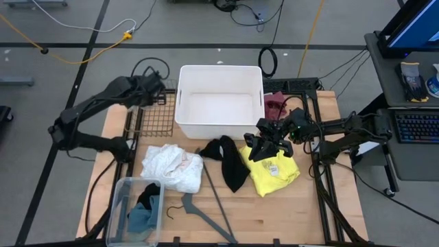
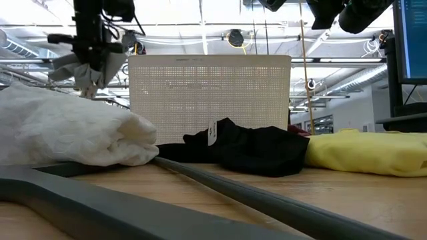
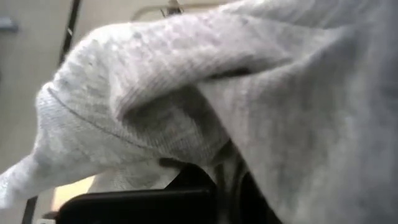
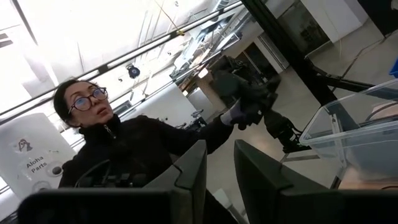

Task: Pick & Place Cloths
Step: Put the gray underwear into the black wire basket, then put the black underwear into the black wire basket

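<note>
My left gripper (image 1: pixel 152 91) is shut on the grey cloth (image 3: pixel 186 93) and is raised above the wire rack beside the white bin's left wall; the cloth hangs below it (image 2: pixel 81 70). My right gripper (image 1: pixel 269 145) hovers open above the yellow cloth (image 1: pixel 274 171), its fingers (image 4: pixel 261 180) pointing level into the room. The white cloth (image 1: pixel 171 167), the black cloth (image 1: pixel 230 161) and the yellow cloth lie on the table. The maroon cloth (image 1: pixel 276 105) lies right of the bin. The teal cloth (image 1: pixel 140 219) sits in a clear container. My left gripper holds the grey cloth (image 2: pixel 85 61) from above, fingers pointing down. The cloth hangs bunched below the fingers, clear of the table. In the left wrist view the cloth covers the fingers, so I cannot tell which part or how many layers they have.
The white bin (image 1: pixel 180 103) stands at the table's far middle. A wire rack (image 1: pixel 147 120) lies left of it. The grey hanger (image 1: pixel 212 206) lies across the near middle. The clear container (image 1: pixel 120 199) stands at the near left corner. A person (image 4: pixel 112 137) stands at the table's near side.
</note>
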Motion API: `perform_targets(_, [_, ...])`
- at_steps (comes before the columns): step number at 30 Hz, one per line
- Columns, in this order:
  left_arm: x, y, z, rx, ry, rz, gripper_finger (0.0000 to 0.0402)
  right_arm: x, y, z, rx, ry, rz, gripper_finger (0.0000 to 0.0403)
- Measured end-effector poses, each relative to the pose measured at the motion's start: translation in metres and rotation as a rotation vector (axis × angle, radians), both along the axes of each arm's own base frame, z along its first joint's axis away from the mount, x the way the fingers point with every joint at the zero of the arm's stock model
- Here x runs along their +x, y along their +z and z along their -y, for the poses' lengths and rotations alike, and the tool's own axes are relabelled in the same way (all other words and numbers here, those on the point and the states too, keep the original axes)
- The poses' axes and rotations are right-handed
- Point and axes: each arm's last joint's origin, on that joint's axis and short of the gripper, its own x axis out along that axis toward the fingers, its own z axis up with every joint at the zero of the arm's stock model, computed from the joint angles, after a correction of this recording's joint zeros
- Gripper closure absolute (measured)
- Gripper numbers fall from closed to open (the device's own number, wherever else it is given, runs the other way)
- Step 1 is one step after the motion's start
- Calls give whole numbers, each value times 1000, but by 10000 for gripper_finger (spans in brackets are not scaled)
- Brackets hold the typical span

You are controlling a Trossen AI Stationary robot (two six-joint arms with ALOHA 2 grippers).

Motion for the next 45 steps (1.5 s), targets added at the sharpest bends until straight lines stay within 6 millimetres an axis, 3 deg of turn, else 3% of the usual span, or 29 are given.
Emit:
perform_targets(7, [9, -18, -25, -138, 1, 27, 377, 0, 0, 0, -3, 0, 3, 330])
perform_targets(14, [9, -24, -34, -195, 2, 29, 368, 0, 0, 0, -5, 2, 3, 330])
perform_targets(24, [9, -24, -34, -201, -46, 6, 251, 0, 0, -1, 1, 21, -11, 330])
perform_targets(29, [9, -25, -33, -221, -50, 18, 189, -1, -1, -8, -17, 81, -13, 330])
perform_targets(34, [9, -25, -32, -231, -81, 15, 154, -1, 0, -20, -23, 117, -4, 330])
perform_targets(39, [8, -17, -24, -214, -114, 49, 145, -1, -3, -34, -56, 154, 17, 339])
perform_targets(45, [4, 5, 2, -107, -208, 142, 162, 2, -14, -46, -111, 177, -44, 382])
